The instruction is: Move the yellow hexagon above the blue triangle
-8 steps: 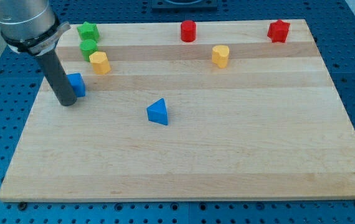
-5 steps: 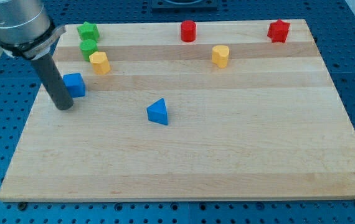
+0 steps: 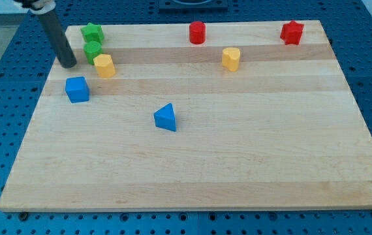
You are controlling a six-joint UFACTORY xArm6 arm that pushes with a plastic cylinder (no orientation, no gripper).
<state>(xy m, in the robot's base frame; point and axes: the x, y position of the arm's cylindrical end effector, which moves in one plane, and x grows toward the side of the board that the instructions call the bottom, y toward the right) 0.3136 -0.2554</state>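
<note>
No readable text anywhere.
You'll find no labels, brands, numbers or signs on the wooden board (image 3: 192, 170), the blocks or the rod; every surface is plain.

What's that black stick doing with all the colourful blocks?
It's a robot arm's rod. My tip sits near the board's left edge, just left of the green round block and the yellow hexagon, touching neither. The job is to push that hexagon to just above the blue triangle, which sits near the middle. The hexagon isn't there yet.
</note>
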